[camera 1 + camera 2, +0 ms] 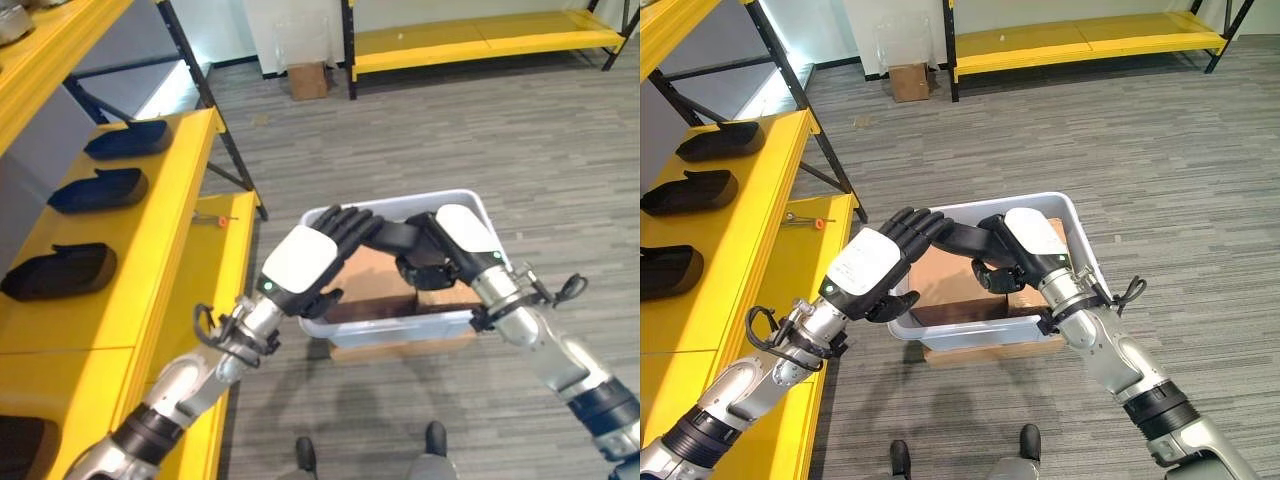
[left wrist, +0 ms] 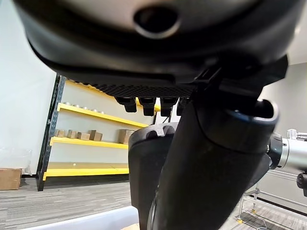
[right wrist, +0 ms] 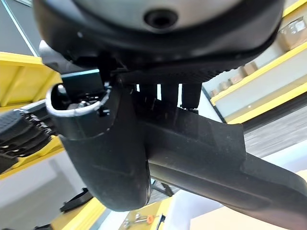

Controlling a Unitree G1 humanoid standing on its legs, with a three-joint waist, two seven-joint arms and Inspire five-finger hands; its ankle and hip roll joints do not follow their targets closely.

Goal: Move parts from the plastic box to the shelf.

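Both hands meet over the white plastic box (image 1: 1080,262) on the grey plank floor (image 1: 1160,140), and the right one holds one long dark part (image 1: 965,238) raised above the box's open top. At one end of the part the left hand (image 1: 872,266), reaching in from the shelf side, has its fingers (image 1: 912,224) straight and open; in the left wrist view the thumb (image 2: 211,177) stands up in front of the dark part (image 2: 146,172) with the fingers in a row beyond it, and this hand is not clasped round the part. At the other end the right hand (image 1: 1028,245) is curled round the part: its wrist view shows the thumb (image 3: 103,153) wrapped against the dark bar (image 3: 216,158) with the fingers pressing from the far side. Inside the box, below the held piece, lies brown cardboard (image 1: 945,280), and a flat cardboard sheet (image 1: 990,350) pokes out from under the box's near edge. On the robot's left stands the yellow shelf (image 1: 190,260), on whose top surface four more dark parts (image 1: 98,189) lie in a row, well apart from one another. A small tool with an orange tip (image 1: 222,219) rests on the shelf's lower yellow board. Across the room a second yellow rack (image 1: 480,40) runs along the wall, with a small cardboard carton (image 1: 307,80) on the floor beside it.
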